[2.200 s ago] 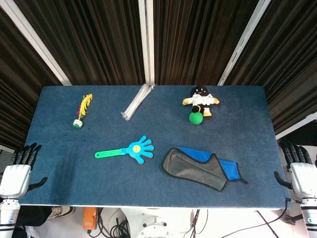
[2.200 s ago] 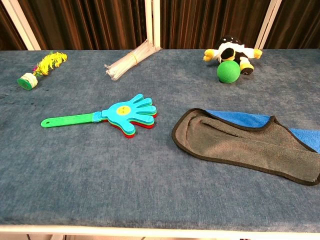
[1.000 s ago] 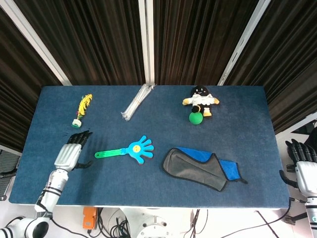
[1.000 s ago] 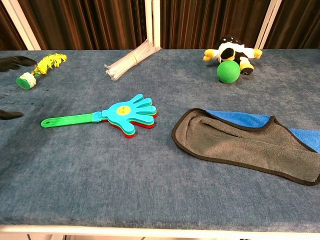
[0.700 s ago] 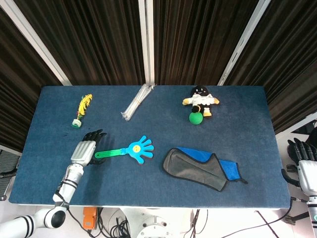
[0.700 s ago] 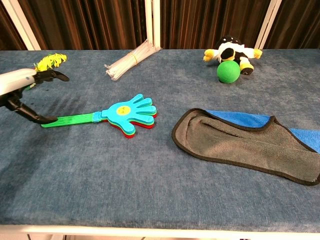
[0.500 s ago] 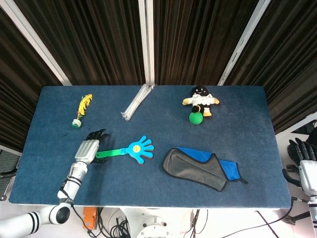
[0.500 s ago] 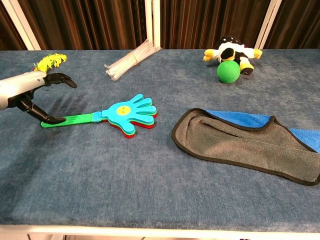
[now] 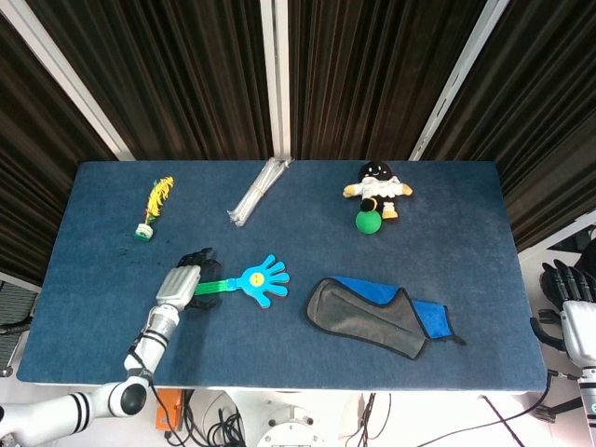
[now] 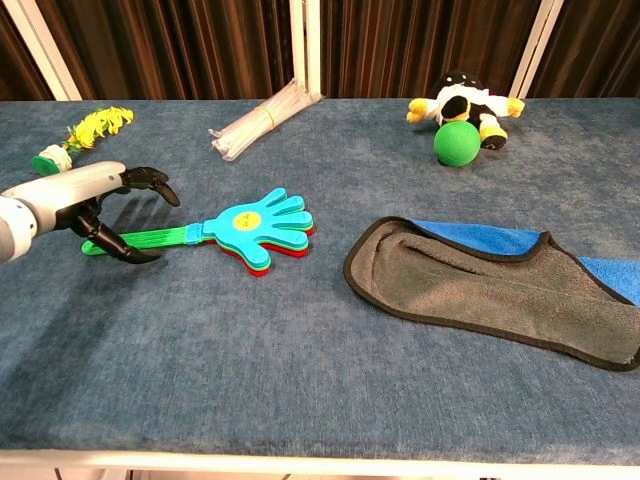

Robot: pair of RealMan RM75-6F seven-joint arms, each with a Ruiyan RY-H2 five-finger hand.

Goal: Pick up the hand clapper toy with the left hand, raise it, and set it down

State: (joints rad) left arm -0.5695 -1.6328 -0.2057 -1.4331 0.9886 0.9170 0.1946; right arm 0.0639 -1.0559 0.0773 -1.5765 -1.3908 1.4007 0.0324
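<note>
Moved in from lower left: left hand [image 10: 95, 208] over hand clapper toy [image 10: 225, 230] handle, fingers apart, ungripped. Toy flat on tabletop [image 10: 300, 340]; grasp, raise, set-down all pending.

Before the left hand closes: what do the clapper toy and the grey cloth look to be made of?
Hand clapper toy: apparently hard moulded plastic, smooth, flat bright green, blue, with red layers under it. Grey cloth: looks like soft terry or microfibre, matte, fuzzy nap, dark bound edge, blue layer beneath.

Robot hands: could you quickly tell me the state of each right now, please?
Left robot hand: open, fingers arched around the hand clapper toy's handle, not yet gripping.
Right robot hand: open, beside the table, holding nothing.
</note>
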